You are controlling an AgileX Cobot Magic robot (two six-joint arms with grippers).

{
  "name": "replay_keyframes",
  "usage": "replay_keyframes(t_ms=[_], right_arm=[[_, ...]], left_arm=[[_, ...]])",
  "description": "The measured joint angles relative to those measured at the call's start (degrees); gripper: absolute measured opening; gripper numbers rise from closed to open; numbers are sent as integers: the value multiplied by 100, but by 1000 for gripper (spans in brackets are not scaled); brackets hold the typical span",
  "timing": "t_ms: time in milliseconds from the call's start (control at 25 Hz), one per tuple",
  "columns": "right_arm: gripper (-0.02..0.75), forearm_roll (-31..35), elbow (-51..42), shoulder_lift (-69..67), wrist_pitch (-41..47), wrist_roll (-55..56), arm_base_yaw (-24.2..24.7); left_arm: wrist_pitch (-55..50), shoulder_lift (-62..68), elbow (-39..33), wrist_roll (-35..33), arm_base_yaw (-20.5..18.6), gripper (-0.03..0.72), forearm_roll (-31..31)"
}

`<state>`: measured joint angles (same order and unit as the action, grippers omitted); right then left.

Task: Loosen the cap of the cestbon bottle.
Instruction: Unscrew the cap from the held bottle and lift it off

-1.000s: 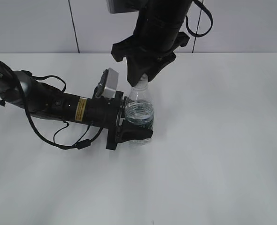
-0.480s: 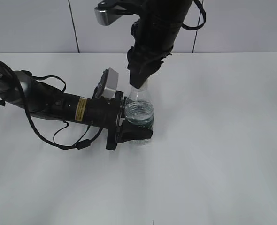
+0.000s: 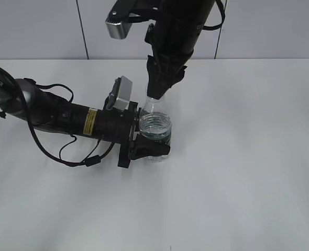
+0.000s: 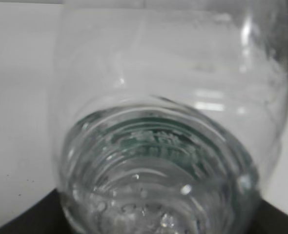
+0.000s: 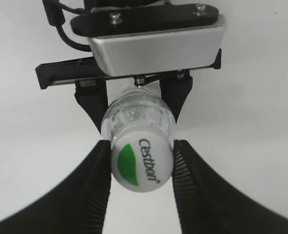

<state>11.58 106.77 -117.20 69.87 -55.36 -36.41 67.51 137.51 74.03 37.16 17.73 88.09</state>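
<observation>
The clear cestbon bottle (image 3: 155, 123) stands upright on the white table, part full of water. My left gripper (image 3: 146, 148) is shut on its lower body from the left; in the left wrist view the bottle (image 4: 168, 122) fills the frame and hides the fingers. My right gripper (image 3: 157, 94) comes down from above and is shut on the white cap (image 5: 142, 163) with the green leaf mark, one ribbed finger touching each side (image 5: 141, 165). In the exterior view the cap is hidden by the right fingers.
The white table (image 3: 238, 172) spreads around the bottle. The left arm with its cables (image 3: 65, 117) lies across the table's left half. A grey wall with dark seams (image 3: 34, 29) stands behind.
My right wrist has turned about the bottle's axis, swinging its camera housing to the left. The fingers stay on the cap. Bottle and left arm have not moved.
</observation>
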Motion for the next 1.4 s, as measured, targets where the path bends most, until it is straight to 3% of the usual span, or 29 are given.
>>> replay_keyframes(t_ms=[800,1400], right_arm=[[293,18,0,6,0,-440,0],[419,148,0,6,0,-458,0]], left_arm=[[0,0,6,0,-5,414,32],[0,0,11,16,-5,413,39]])
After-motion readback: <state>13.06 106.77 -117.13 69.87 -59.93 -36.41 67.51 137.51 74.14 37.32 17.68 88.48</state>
